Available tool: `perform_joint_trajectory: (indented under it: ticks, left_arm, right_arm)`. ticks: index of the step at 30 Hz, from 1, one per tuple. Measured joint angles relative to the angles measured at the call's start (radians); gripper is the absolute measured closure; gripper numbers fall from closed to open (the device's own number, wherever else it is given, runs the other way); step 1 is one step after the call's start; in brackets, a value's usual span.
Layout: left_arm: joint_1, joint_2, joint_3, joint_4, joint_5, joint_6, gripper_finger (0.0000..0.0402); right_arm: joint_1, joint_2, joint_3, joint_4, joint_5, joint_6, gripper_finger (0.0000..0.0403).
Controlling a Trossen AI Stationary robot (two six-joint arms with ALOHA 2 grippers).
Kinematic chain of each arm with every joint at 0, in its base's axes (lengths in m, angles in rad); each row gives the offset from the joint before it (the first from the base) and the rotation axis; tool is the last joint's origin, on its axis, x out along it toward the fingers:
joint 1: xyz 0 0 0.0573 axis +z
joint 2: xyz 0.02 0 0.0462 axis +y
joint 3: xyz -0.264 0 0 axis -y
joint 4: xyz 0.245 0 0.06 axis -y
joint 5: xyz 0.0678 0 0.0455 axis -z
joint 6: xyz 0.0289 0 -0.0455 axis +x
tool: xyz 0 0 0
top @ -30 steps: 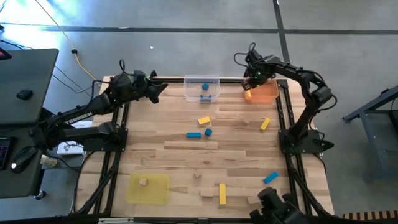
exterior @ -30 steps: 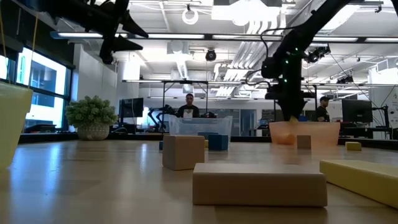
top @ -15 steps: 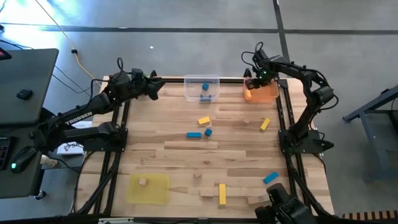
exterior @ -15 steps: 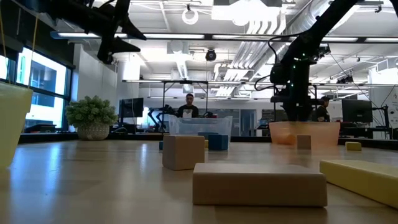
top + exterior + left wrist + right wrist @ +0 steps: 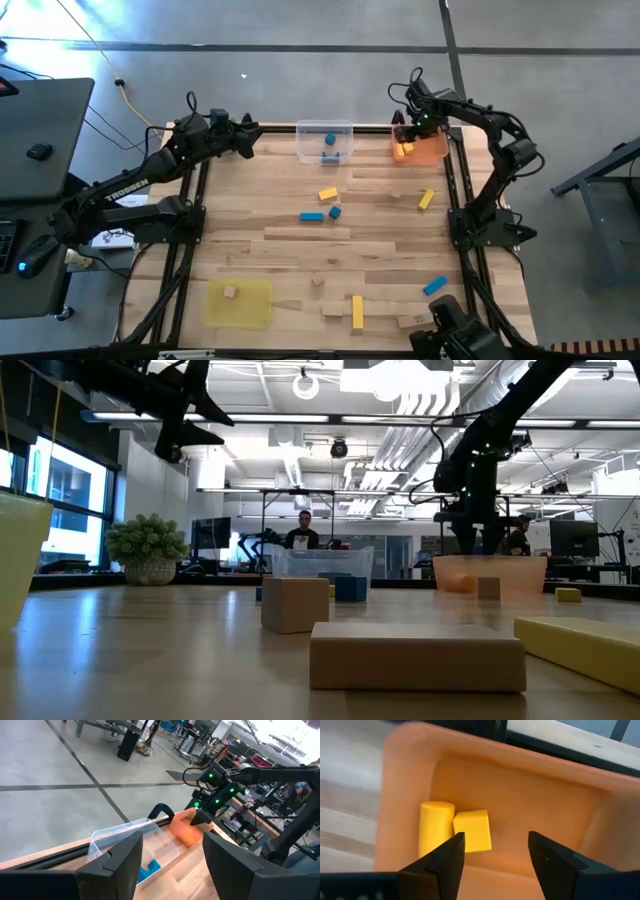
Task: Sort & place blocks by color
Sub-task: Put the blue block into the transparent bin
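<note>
Above the orange tray point(image 5: 428, 150) hung the right tool point(image 5: 404, 133), fingers spread and holding nothing. Inside that tray lay two yellow blocks point(image 5: 455, 833), a rounded one and a squarer one, touching each other. Beside the tray stood the clear tray point(image 5: 325, 142) with blue blocks point(image 5: 330, 139) in it. Left tool point(image 5: 252, 139) hovered beyond the clear tray, on the side away from the orange tray, fingers spread, empty. More blocks point(image 5: 327, 194) lay scattered over the surface point(image 5: 260, 215).
</note>
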Motion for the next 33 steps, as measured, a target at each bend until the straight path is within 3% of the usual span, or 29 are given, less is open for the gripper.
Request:
perform_joint_trajectory:
  ticks: [7, 18, 25, 33]
  left_arm:
    - [0.000, 0.000, 0.000, 0.000, 0.001, 0.000, 0.0204]
    - [0.000, 0.000, 0.000, -0.001, 0.011, 0.045, 0.0204]
    - [0.000, 0.000, 0.000, -0.001, 0.020, 0.078, 0.0204]
    - [-0.001, 0.000, 0.000, -0.001, 0.042, 0.122, 0.0204]
  right_arm:
    - [0.030, -0.097, 0.043, -0.056, 0.000, 0.064, 0.0210]
    - [0.193, -0.261, 0.041, -0.229, -0.048, 0.116, 0.0219]
    - [0.317, -0.282, 0.041, -0.387, -0.166, 0.116, 0.0219]
    - [0.515, -0.282, 0.040, -0.529, -0.164, 0.116, 0.0219]
